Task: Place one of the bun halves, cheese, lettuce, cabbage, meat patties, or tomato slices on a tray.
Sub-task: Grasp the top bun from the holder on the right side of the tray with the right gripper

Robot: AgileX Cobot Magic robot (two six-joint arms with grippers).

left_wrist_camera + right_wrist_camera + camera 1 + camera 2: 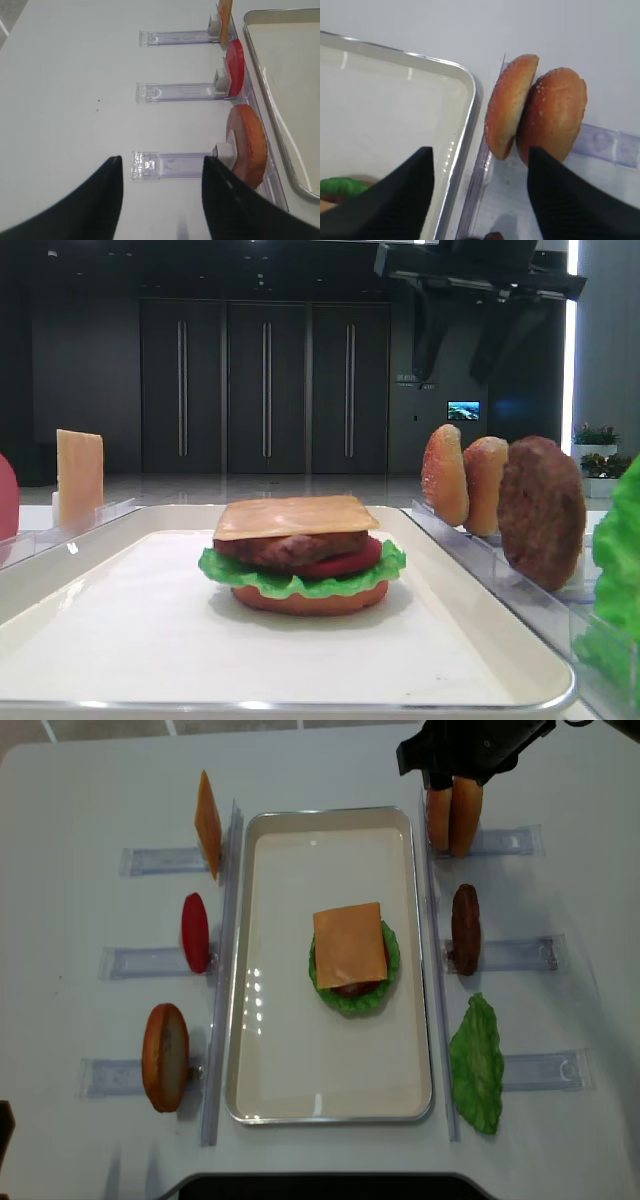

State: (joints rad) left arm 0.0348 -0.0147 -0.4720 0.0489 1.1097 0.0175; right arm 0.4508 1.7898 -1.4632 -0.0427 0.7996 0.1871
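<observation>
Two domed bun halves point(510, 105) point(450, 815) stand on edge in a clear rack right of the tray point(270, 1050). My right gripper point(480, 195) point(452, 770) hovers over them, open, with nothing between its fingers and the buns just ahead of the fingertips. On the tray sits a stack with a cheese slice point(349, 944) on top, lettuce point(300, 582), a tomato slice and a meat patty over a flat bottom bun. My left gripper point(160, 195) is open over the bare table beside a rack holding a flat bun point(247, 145).
Racks on the right hold a meat patty point(464, 928) and a lettuce leaf point(478, 1065). Racks on the left hold a cheese slice point(207, 823) and a tomato slice point(195, 932). The tray's raised rim point(465, 125) runs close beside the bun rack.
</observation>
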